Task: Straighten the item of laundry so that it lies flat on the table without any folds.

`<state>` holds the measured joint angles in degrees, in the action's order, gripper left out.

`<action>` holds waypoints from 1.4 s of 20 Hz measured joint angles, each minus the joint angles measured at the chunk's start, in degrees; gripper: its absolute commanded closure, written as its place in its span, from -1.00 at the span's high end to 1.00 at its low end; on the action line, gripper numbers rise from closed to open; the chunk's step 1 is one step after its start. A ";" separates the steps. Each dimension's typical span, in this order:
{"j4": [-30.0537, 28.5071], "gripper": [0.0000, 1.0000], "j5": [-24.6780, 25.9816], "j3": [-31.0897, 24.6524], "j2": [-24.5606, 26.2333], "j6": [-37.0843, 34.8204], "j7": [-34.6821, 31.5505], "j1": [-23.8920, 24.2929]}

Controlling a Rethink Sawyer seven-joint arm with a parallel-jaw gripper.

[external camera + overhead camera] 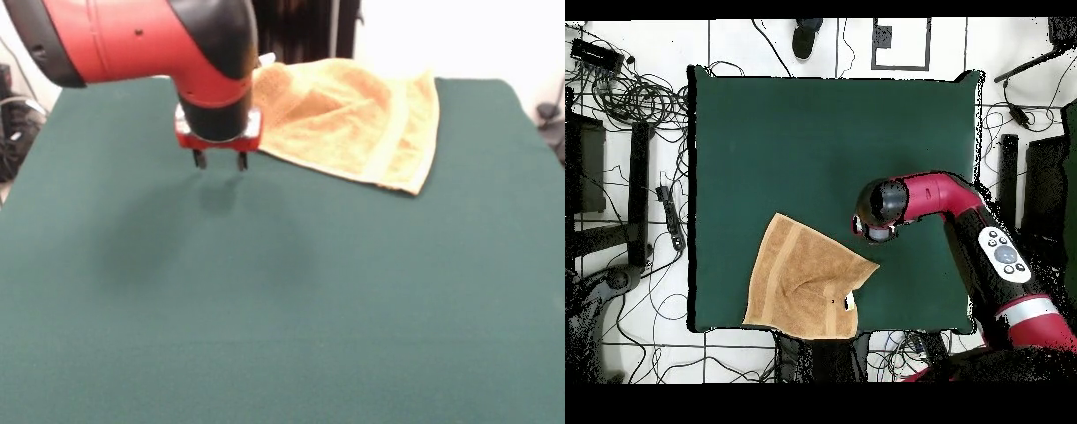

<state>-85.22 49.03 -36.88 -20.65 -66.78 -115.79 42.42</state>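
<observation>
- My pincer (220, 160) hangs just above the table (282, 336), and it holds nothing.
- Its two little tips point down with a small gap between them, so it is open nearly as far as it goes.
- The towel (353, 119) lies at the table's edge on my base's side, near one corner.
- From above, the towel (805, 280) looks mostly spread out, but it sits crooked to the table (825, 140) edge.
- One corner of it sticks out toward the middle of the table, close to my pincer.
- A white tag (848, 301) shows near the table's edge, and I think a flap is turned over there.
- There is a soft bump or crease across the towel, so it is not flat yet.
- One side of it seems to reach the table's edge; I cannot tell if it hangs over.
- I think the job is partly done: the towel is open, not in a heap.
- What is left: the turned flap must go flat, and the crease must be pulled out.
- My pincer is beside the towel and not touching it.
</observation>
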 measured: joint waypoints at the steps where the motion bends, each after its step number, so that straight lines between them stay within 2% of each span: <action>1: -0.04 1.00 0.07 0.01 -0.12 0.09 0.00 0.17; 8: -5.21 1.00 0.21 1.66 -4.39 6.11 -0.01 0.25; 16: -15.77 1.00 -0.78 8.39 -9.39 17.11 -0.15 -1.69; 23: -19.83 1.00 -2.29 15.42 -10.91 17.72 -0.15 -3.44; 28: -20.70 1.00 -3.82 18.69 -11.57 17.72 -0.15 -4.89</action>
<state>-105.92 45.20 -18.19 -32.22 -49.07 -115.94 37.52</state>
